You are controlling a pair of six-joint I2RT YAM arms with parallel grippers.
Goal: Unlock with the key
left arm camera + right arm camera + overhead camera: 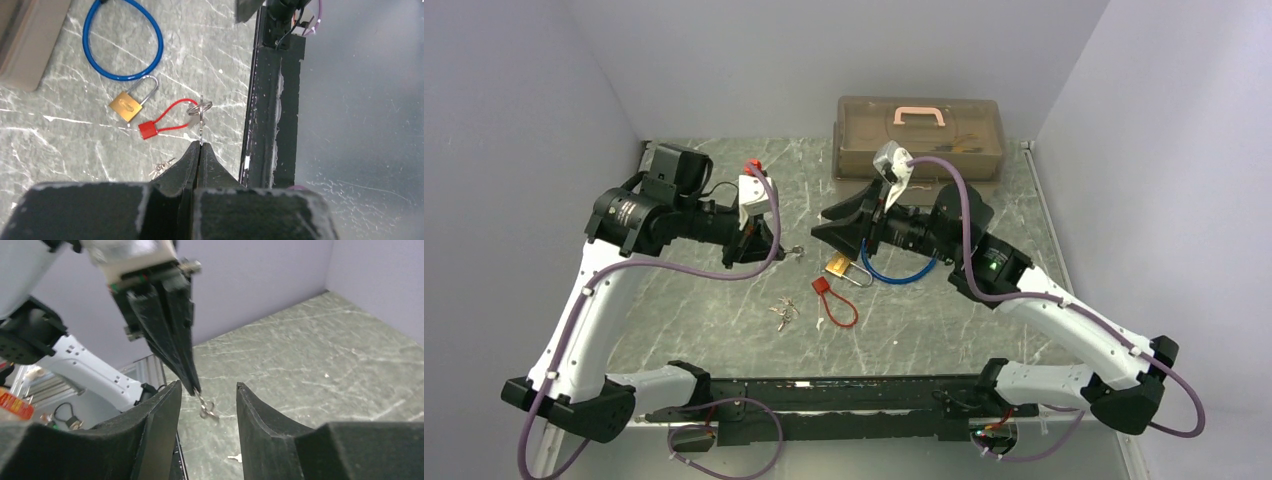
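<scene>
My left gripper [200, 146] is shut on a small silver key [201, 117], which sticks out from the fingertips with its ring at the far end. From above, the same key [796, 251] hangs above the table between the two arms. The right gripper [209, 387] stands open, facing the left gripper's fingers [170, 335], and the key [206, 407] hangs just short of its jaws, touching neither. On the table below lies a brass padlock [839, 267] with a silver shackle, also visible in the left wrist view [125, 106].
A blue cable loop [899, 272] lies beside the padlock. A red cable lock [834, 300] and a bunch of loose keys [784, 313] lie nearer the arm bases. A brown toolbox [919, 135] with a pink handle stands at the back wall.
</scene>
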